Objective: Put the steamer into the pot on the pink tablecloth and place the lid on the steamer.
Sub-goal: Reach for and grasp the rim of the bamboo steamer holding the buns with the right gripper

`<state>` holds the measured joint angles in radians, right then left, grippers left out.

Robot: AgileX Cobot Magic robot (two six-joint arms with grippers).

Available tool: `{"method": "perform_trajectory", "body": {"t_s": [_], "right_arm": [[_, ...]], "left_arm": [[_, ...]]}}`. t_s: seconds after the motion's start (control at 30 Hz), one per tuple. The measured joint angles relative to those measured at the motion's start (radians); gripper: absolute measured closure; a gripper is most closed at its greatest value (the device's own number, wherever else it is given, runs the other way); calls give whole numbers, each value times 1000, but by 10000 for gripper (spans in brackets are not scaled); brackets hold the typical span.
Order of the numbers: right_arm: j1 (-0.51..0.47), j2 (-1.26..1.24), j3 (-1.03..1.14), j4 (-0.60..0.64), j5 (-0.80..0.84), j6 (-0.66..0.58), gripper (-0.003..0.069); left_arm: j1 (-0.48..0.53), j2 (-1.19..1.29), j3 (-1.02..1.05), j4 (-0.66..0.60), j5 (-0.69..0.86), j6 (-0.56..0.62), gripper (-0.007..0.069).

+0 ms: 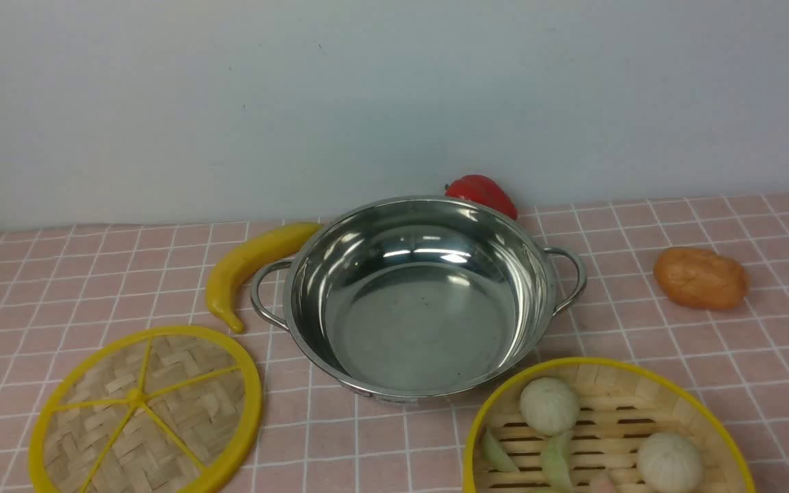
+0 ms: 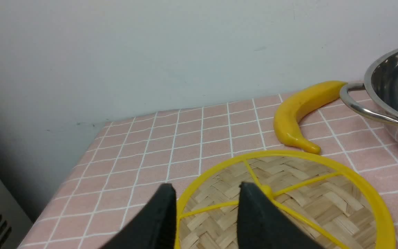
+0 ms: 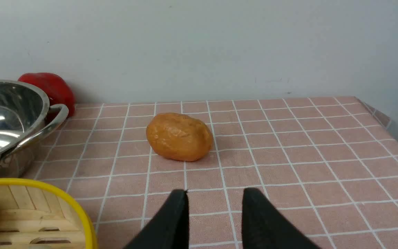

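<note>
Steamer (image 1: 600, 361) and lid (image 1: 182, 404) lie near pot (image 1: 312, 301) on pink tablecloth (image 1: 709, 356); left gripper (image 2: 206, 197), right gripper (image 3: 216, 197): both parted, gripping nothing.

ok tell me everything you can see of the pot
The pot is wide, shallow and round, of shiny mirror-like metal, with a loop handle on each side. It stands upright and empty on the pink tablecloth. A banana lies by its left handle, a red pepper sits behind it. The steamer sits just in front, rightward.
</note>
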<state>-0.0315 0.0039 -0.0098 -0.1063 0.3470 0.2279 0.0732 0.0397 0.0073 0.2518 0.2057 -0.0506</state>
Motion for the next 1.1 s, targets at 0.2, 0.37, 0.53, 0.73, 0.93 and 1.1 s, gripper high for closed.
{"method": "perform_trajectory", "body": {"t_s": [0.2,0.37,0.53,0.73,0.93,1.1], "right_arm": [[0,0,0,0,0,0,419],[0,0,0,0,0,0,419],[0,0,0,0,0,0,419],[0,0,0,0,0,0,419],[0,0,0,148,-34,34,419],[0,0,0,352,-86,99,419]], "left_arm": [[0,0,0,0,0,0,382],[0,0,0,0,0,0,382],[0,0,0,0,0,0,382],[0,0,0,0,0,0,382],[0,0,0,-1,0,0,382],[0,0,0,-91,-49,-82,382]]}}
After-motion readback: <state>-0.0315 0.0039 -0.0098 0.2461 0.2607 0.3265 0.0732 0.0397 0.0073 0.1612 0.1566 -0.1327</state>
